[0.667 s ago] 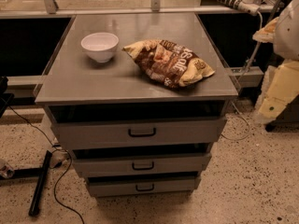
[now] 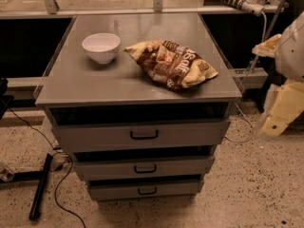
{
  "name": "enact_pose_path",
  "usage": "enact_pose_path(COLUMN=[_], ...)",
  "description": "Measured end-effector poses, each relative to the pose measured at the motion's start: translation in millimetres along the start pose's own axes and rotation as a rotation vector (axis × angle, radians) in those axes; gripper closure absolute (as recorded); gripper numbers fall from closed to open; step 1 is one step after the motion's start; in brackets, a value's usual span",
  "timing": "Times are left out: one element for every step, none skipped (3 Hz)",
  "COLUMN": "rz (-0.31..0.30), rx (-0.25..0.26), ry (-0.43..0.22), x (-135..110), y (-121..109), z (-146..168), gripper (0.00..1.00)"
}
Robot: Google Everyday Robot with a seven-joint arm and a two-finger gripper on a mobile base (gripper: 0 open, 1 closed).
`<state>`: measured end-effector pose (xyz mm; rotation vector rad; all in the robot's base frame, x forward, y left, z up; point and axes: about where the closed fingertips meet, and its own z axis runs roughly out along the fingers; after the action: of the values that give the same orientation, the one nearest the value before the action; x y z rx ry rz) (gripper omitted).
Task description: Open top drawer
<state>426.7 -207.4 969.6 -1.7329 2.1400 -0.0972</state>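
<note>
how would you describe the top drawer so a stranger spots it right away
Find the grey metal cabinet with a white bowl and chip bag on top; the gripper hangs to its right, apart from it. Of its three stacked drawers, the top drawer is the one just under the tabletop, widest and tallest-fronted.
</note>
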Motion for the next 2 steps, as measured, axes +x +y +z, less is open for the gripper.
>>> enact_pose_path(rz=[-0.050, -0.136], rx=[-0.031, -0.038], ry=[-0.050, -0.139], x=[2, -6], y=[25, 49], z=[35, 73], gripper=[0.00, 0.00])
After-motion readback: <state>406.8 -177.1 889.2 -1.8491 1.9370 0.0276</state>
